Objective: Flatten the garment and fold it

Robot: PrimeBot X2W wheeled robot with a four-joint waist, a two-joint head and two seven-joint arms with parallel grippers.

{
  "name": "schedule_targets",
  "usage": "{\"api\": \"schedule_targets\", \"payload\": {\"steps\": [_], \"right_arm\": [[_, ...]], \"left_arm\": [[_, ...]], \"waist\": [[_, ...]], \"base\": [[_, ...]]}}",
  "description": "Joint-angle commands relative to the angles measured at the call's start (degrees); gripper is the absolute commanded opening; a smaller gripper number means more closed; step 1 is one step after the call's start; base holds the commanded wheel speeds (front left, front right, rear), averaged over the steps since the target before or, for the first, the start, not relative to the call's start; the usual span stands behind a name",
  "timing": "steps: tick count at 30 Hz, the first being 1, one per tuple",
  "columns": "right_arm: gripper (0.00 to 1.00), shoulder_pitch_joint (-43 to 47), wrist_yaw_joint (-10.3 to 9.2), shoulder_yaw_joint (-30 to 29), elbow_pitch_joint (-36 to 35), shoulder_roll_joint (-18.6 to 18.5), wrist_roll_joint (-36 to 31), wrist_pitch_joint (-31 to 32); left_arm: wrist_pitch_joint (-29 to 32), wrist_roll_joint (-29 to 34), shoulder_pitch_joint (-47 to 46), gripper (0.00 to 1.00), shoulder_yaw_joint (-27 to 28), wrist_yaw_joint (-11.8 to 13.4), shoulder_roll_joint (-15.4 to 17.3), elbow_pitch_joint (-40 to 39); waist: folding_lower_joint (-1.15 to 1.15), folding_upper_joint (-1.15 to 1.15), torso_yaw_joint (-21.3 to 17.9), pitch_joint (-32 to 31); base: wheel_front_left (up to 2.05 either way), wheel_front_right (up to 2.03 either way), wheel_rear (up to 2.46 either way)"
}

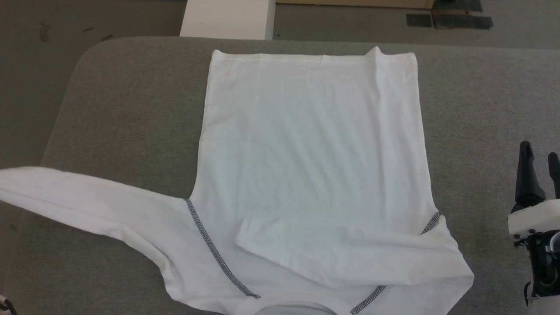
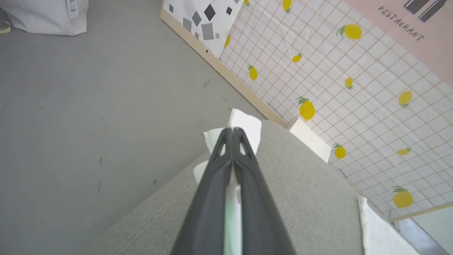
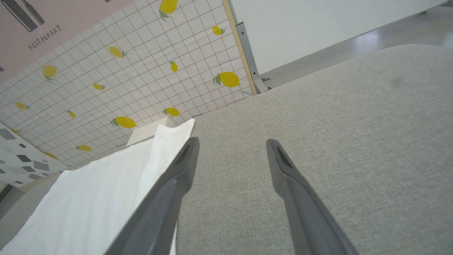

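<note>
With the garment (image 1: 313, 144) spread on the tabletop (image 1: 481, 109), you had the left gripper (image 2: 233, 132) pinched shut on its sleeve (image 1: 87, 197) at the left edge, likely to fold it inward. The right gripper (image 1: 539, 152) hung wide open and empty by the right edge.

Bright, even, soft light.
Shadows faint; the garment (image 1: 313, 144) nearly washes out; wrist views curve at edges.

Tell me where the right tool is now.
Head view, lower right: the right tool, open, is over the grey surface, right of the garment.
</note>
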Motion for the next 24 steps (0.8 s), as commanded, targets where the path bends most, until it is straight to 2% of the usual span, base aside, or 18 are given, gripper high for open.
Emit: {"api": "schedule_targets", "payload": {"steps": [1,6,11,13,17,20,24], "right_arm": [[1.0,1.2,-0.08,0.1,0.4,0.0,0.4,-0.5],[1.0,2.2,-0.08,0.2,1.5,0.0,0.7,-0.9],[1.0,2.2,-0.08,1.1,2.2,0.0,1.1,-1.2],[1.0,2.2,-0.08,1.6,2.5,0.0,1.3,-1.3],[1.0,2.3,-0.08,1.8,2.8,0.0,1.5,-1.6],[1.0,2.3,-0.08,2.0,3.0,0.0,1.6,-1.8],[1.0,1.8,-0.08,2.5,3.1,0.0,1.6,-1.9]], "left_arm": [[-0.4,-1.1,1.2,0.0,-0.1,-0.9,-1.1,-2.6],[1.7,-3.7,2.6,0.0,-2.7,-2.2,-4.4,-14.8],[7.8,-5.9,2.0,0.0,-8.8,-1.7,-8.8,-27.8],[10.3,-5.8,1.7,0.0,-12.5,-1.4,-10.5,-31.7],[14.1,-5.3,0.6,0.0,-21.9,-0.8,-16.1,-37.0],[15.4,-3.9,-0.3,0.0,-30.1,-0.7,-20.2,-37.8],[15.6,-2.0,-0.8,0.0,-40.3,-1.1,-22.1,-35.6]], "waist": [[0.01,0.0,2.4,-2.8],[0.01,0.0,3.2,-4.5],[0.01,0.0,2.7,-5.2],[0.01,0.0,2.1,-5.3],[0.01,0.0,0.8,-4.9],[0.01,0.0,-0.3,-4.2],[0.01,0.0,-2.5,-3.1]], "base": [[0.0,0.0,0.0],[0.0,0.0,0.0],[0.0,0.0,0.0],[0.0,0.0,0.0],[0.0,0.0,0.0],[0.0,0.0,0.0],[0.0,0.0,0.0]]}}
